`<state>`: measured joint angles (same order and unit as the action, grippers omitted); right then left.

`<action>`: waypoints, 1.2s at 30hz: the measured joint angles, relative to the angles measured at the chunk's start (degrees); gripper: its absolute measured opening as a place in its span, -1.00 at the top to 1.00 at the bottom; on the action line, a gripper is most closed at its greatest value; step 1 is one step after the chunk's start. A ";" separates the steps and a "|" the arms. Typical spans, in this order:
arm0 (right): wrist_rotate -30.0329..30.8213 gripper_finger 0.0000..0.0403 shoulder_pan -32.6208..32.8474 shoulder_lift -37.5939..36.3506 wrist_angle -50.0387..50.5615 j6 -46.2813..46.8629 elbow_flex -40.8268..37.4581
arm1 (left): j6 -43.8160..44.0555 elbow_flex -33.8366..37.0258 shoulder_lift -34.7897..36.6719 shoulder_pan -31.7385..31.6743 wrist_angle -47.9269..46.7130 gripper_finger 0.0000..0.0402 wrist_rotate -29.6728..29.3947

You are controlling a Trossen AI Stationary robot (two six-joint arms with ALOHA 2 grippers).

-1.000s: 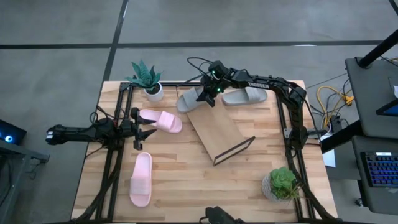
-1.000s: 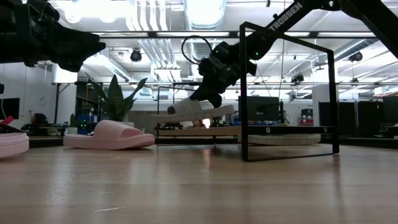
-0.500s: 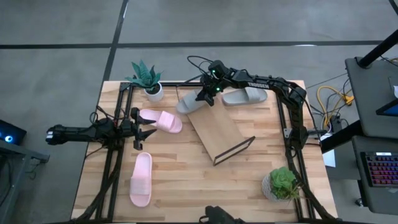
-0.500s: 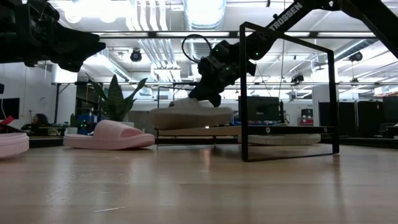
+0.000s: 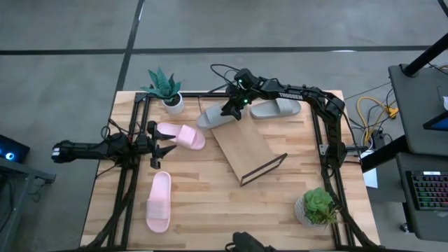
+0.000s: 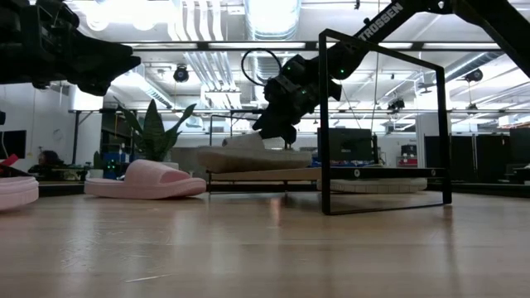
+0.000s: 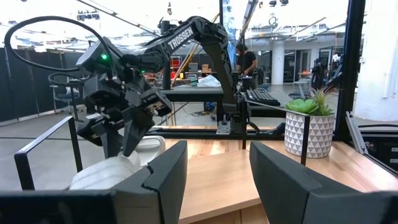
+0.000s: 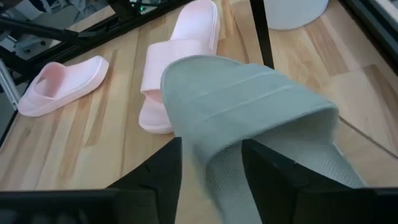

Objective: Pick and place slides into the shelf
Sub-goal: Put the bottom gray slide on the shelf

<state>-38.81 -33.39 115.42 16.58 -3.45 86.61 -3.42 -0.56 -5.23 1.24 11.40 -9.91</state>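
Grey slide (image 5: 211, 116) under the right gripper (image 5: 234, 110), lying across the upper edge of the shelf (image 5: 246, 150) at the far side of the surface (image 5: 210, 203), toe poking past the board's left edge. Right jaws spread apart, straddling the slide's strap, no longer pinching it. Second grey slide (image 5: 276, 108) flat on the surface just beyond the shelf, beside the right arm. Shelf slanted, light wood on a black wire frame, near mid-surface.

Left gripper (image 5: 155, 145) hovering at the left side, jaws parted and holding nothing, just beside one pink slide (image 5: 181, 134). Other pink slide (image 5: 159, 201) nearer the front-left corner, well apart from the shelf.

Spiky plant (image 5: 165, 88) in a white pot at the far-left corner; bushy plant (image 5: 317, 208) in a patterned pot at the front right.
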 joint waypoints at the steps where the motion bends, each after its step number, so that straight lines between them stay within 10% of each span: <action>1: 0.07 0.18 0.00 0.00 0.47 -0.02 0.00 | 0.00 0.00 0.00 0.02 -0.04 0.20 0.00; 18: 1.45 0.15 1.23 -4.09 9.52 -13.25 0.50 | 0.00 0.00 -0.04 0.00 -0.42 0.20 0.00; 23: 11.10 0.22 4.56 -4.81 18.91 -24.22 0.52 | 0.00 0.00 -0.04 0.01 -0.40 0.20 0.00; 36: 16.59 0.88 6.25 -4.37 24.45 -26.89 0.13 | 0.00 0.00 -0.04 0.00 -0.40 0.20 0.00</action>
<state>-22.23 -27.14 111.04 41.02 -30.34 86.74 -3.42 -0.56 -5.28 1.24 11.00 -9.91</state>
